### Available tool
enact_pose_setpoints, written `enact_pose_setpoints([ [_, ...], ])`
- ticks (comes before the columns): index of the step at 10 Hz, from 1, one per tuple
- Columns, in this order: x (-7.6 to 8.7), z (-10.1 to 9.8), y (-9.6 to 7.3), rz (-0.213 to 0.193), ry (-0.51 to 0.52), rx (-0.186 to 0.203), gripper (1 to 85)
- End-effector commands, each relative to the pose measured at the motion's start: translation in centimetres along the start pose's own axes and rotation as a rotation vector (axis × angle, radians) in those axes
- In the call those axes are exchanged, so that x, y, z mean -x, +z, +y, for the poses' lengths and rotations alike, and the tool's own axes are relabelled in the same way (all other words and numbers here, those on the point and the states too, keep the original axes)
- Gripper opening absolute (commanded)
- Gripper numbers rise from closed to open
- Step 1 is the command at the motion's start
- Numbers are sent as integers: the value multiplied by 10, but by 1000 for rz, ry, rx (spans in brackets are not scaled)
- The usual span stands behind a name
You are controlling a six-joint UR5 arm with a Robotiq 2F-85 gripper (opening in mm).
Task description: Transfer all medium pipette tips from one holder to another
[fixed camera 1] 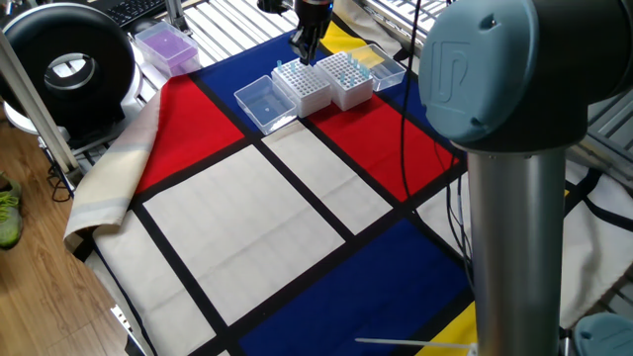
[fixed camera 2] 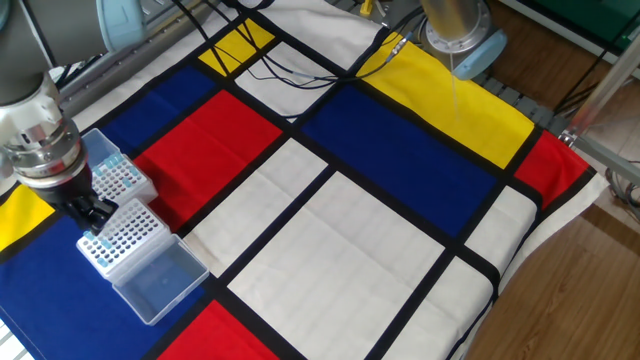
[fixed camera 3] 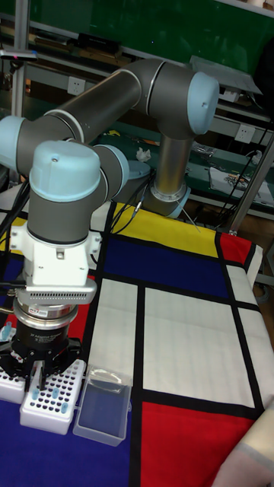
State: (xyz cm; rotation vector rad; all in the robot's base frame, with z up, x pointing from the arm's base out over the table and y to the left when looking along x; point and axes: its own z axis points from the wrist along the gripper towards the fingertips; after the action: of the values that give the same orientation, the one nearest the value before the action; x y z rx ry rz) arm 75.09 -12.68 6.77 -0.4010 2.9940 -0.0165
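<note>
Two white tip holders stand side by side on the blue patch. The holder (fixed camera 1: 302, 87) (fixed camera 2: 128, 235) (fixed camera 3: 53, 394) next to a clear lid carries a few pale-blue medium pipette tips (fixed camera 2: 101, 243) at one corner. The other holder (fixed camera 1: 345, 79) (fixed camera 2: 115, 178) has pale-blue tips (fixed camera 2: 118, 160) along its far side. My gripper (fixed camera 1: 303, 44) (fixed camera 2: 96, 214) (fixed camera 3: 36, 374) points straight down just above the first holder's back corner. Its fingers stand close together. Whether a tip sits between them is too small to see.
A clear lid (fixed camera 1: 261, 102) (fixed camera 2: 160, 280) (fixed camera 3: 103, 411) lies beside the first holder, and a second lid (fixed camera 1: 382, 65) lies behind the other. A purple box (fixed camera 1: 166, 46) and a black round device (fixed camera 1: 67, 67) sit off the cloth's corner. Cables (fixed camera 2: 300, 70) cross the far patches.
</note>
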Motion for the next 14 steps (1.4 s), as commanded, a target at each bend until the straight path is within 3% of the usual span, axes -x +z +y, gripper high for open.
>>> enact_pose_setpoints([
  [1, 1, 4, -2, 1, 10, 8, 267],
  [14, 3, 0, 3, 26, 11, -3, 267],
])
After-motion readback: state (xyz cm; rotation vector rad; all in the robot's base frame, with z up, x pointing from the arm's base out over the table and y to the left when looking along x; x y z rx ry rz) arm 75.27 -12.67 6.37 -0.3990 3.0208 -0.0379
